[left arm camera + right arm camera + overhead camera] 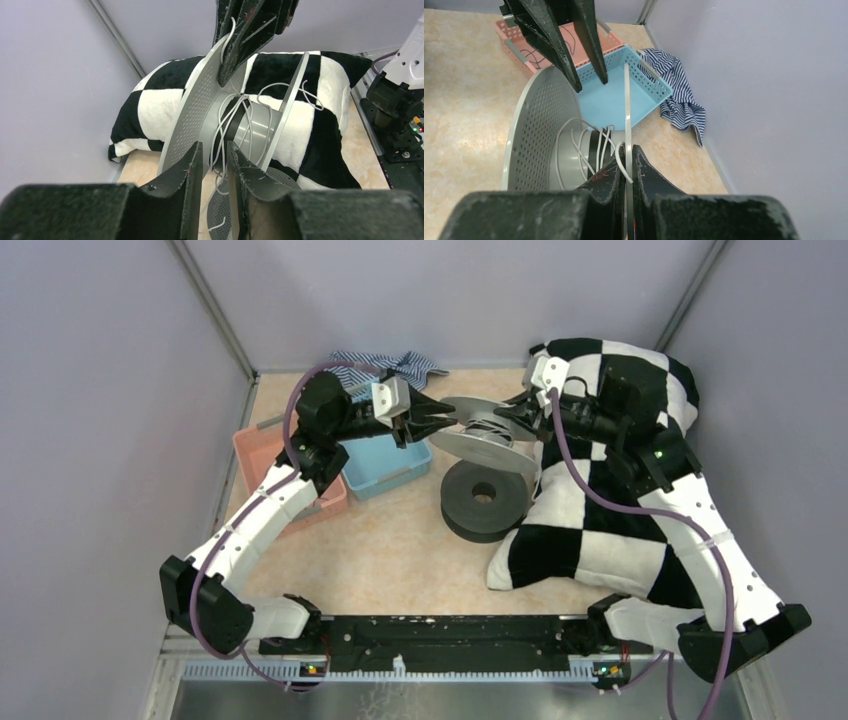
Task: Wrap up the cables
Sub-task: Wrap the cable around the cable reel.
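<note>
A grey perforated spool (pixel 480 435) hangs tilted above the table between both grippers. A thin white cable (pixel 248 106) runs in loose turns round its hub, over a black band. My right gripper (pixel 627 150) is shut on the edge of one flange, and a loop of the white cable (pixel 617 154) is pinched beside it. My left gripper (pixel 214 147) is open by a narrow gap just in front of the hub, with white strands hanging beyond the gap and nothing held. A thin black cable (pixel 536 55) lies in the pink basket.
A black spool (pixel 485 498) lies flat under the grey one. A black-and-white chequered pillow (pixel 600 530) fills the right side. A blue basket (pixel 385 465) and a pink basket (pixel 265 455) stand at the left, with a striped cloth (pixel 400 365) at the back wall.
</note>
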Controlling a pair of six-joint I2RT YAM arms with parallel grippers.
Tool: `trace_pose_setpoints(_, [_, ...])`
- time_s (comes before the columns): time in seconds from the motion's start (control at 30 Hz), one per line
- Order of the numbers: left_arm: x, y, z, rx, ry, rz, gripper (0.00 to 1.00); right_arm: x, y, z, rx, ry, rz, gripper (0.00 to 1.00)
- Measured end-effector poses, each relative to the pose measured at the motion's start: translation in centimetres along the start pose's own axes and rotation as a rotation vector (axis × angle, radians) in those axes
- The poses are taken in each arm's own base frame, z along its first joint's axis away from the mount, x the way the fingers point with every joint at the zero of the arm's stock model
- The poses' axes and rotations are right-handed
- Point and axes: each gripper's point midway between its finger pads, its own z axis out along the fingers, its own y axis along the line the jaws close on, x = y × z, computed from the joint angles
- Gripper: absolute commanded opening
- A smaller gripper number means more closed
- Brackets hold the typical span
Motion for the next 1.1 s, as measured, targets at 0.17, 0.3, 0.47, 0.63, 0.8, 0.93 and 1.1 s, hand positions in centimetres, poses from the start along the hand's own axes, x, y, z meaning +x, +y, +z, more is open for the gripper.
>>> trace_pose_setpoints(0.17, [-0.3, 0.7, 0.0, -0.039, -0.007, -0.002, 0.43, 0.3, -0.4, 0.2, 0.034, 0.027, -0.024, 0.00])
trace_pose_setpoints(0.3, [-0.9, 1.2, -0.2, -0.078, -0.013, -0.010, 0.49, 0.6, -0.8, 0.3, 0.071, 0.051, -0.041, 0.00])
trace_pose_setpoints(0.47, [-3.9, 1.4, -1.1, -0.151, -0.060, 0.005, 0.52, 1.6, -2.8, 0.5, 0.197, 0.105, 0.013, 0.00])
trace_pose_setpoints(0.63, [-7.2, 0.2, -1.6, -0.230, -0.128, 0.015, 0.53, 2.9, -6.8, 0.6, 0.444, 0.138, 0.222, 0.00])
trace_pose_setpoints(0.8, [-5.9, -1.8, 0.0, -0.290, -0.157, -0.133, 0.50, 5.0, -10.6, 0.3, 0.722, 0.159, 0.461, 0.00])
trace_pose_setpoints(0.93, [-1.1, -2.0, 1.3, -0.392, -0.107, -0.351, 0.54, 7.1, -12.3, -0.1, 0.897, 0.180, 0.610, 0.00])
trace_pose_setpoints(1.1, [4.4, -2.8, 2.2, -0.498, -0.052, -0.564, 0.57, 8.9, -13.0, -0.3, 1.011, 0.192, 0.703, 0.00])
